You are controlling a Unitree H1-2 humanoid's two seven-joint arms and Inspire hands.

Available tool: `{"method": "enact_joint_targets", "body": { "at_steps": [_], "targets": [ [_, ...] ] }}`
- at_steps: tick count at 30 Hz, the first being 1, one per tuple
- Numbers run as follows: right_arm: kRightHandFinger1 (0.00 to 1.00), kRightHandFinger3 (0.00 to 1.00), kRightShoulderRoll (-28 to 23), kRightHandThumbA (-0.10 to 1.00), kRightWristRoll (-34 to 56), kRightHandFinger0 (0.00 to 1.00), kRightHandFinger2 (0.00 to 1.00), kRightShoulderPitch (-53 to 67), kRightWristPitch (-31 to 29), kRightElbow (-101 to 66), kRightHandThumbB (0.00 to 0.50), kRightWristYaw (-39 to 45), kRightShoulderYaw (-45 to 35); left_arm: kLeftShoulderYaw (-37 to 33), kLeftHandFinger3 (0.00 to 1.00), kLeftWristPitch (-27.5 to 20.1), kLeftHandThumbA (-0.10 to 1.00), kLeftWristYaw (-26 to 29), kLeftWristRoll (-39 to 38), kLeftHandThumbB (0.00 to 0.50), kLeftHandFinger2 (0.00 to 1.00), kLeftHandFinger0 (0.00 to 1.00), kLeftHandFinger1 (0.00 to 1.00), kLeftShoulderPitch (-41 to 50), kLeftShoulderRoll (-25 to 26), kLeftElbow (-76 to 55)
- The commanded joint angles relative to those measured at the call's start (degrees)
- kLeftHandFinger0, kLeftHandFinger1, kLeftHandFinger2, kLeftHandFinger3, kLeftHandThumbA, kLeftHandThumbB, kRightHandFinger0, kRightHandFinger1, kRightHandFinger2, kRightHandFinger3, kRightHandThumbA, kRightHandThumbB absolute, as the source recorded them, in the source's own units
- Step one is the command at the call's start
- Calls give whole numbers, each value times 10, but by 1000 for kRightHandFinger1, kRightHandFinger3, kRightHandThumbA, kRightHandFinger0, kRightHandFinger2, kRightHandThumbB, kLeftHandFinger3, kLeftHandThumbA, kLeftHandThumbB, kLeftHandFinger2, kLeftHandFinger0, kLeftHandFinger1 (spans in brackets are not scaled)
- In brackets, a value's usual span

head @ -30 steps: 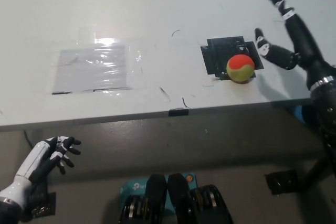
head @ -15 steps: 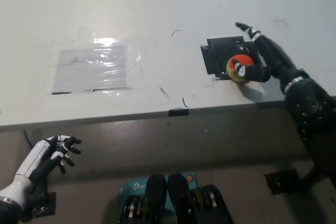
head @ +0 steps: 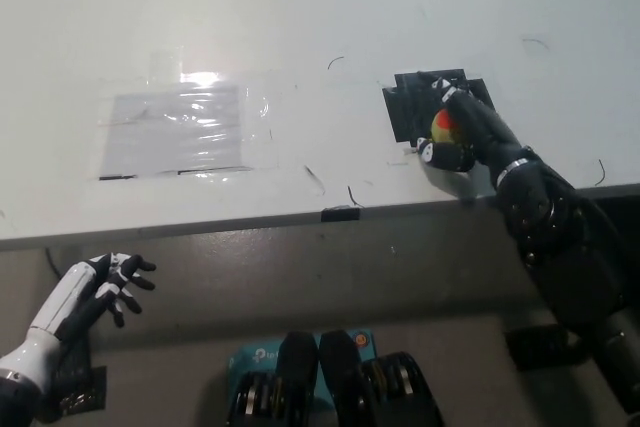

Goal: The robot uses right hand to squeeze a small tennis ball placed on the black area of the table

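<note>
Black and wrapped from the side, the right hand [head: 462, 130] is closed around the small tennis ball [head: 441, 128], of which only a sliver of orange and yellow shows between the fingers. The ball sits on the black area [head: 408, 107] near the front edge of the white table [head: 300, 17], a marked spot that likely fixes where the squeeze is done. Reaching around the ball from the side puts the thumb and fingers on either side of it. Off the table at the lower left, the white left hand [head: 100, 287] rests idle, fingers spread and holding nothing. No containers appear in this head view.
</note>
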Motion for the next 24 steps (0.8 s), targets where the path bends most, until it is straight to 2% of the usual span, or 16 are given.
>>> {"method": "enact_joint_targets", "body": {
  "at_steps": [1,5,7,10,13,15,18,19,20,21,22,23,24],
  "targets": [
    [1000,1000,-4,397,-33,1000,1000,-24,-27,60,473,-27,18,3,592,-7,897,-5,3,51,500,304,385,-17,9,-20],
    [1000,1000,-25,370,-44,1000,1000,-28,-29,105,472,-34,26,2,621,7,884,-6,5,40,511,314,395,-21,11,-30],
    [1000,1000,-31,355,-46,1000,1000,-28,-28,112,457,-33,28,6,630,18,847,-8,-5,42,524,329,408,-21,10,-34],
    [1000,1000,-41,320,-47,1000,1000,-29,-33,142,428,-19,36,3,639,5,864,-9,1,28,529,338,413,-28,12,-25],
    [1000,1000,-43,332,-49,1000,1000,-29,-32,156,427,-11,45,1,630,2,868,-11,3,25,519,325,402,-32,15,-23],
    [1000,1000,-43,335,-42,1000,1000,-28,-45,169,404,-2,48,2,634,1,851,-10,3,25,524,323,400,-35,16,-19],
    [1000,1000,-41,228,-37,1000,1000,-27,-67,175,335,8,54,3,635,4,851,-11,-1,47,526,328,402,-41,13,-18],
    [1000,1000,-43,183,-33,945,1000,-25,-103,179,303,15,60,4,629,1,844,-12,-3,43,529,337,408,-43,12,-14],
    [1000,1000,-44,161,-33,866,1000,-28,-118,183,302,18,63,3,627,-2,846,-12,-2,43,529,339,409,-47,12,-11],
    [1000,1000,-45,160,-32,853,1000,-28,-119,184,296,17,63,3,627,-2,847,-12,-2,43,529,339,409,-47,12,-10],
    [576,1000,-40,106,-38,429,872,-21,-116,167,236,36,76,2,628,-16,903,-10,5,67,544,355,422,-50,14,-3],
    [259,1000,-42,143,-65,101,623,-22,-115,160,237,32,100,3,622,-17,908,-11,1,65,545,356,423,-52,13,2],
    [205,1000,-43,183,-75,52,578,-23,-112,158,241,32,111,3,616,-20,918,-12,1,75,536,348,415,-52,14,4]
  ]
}}
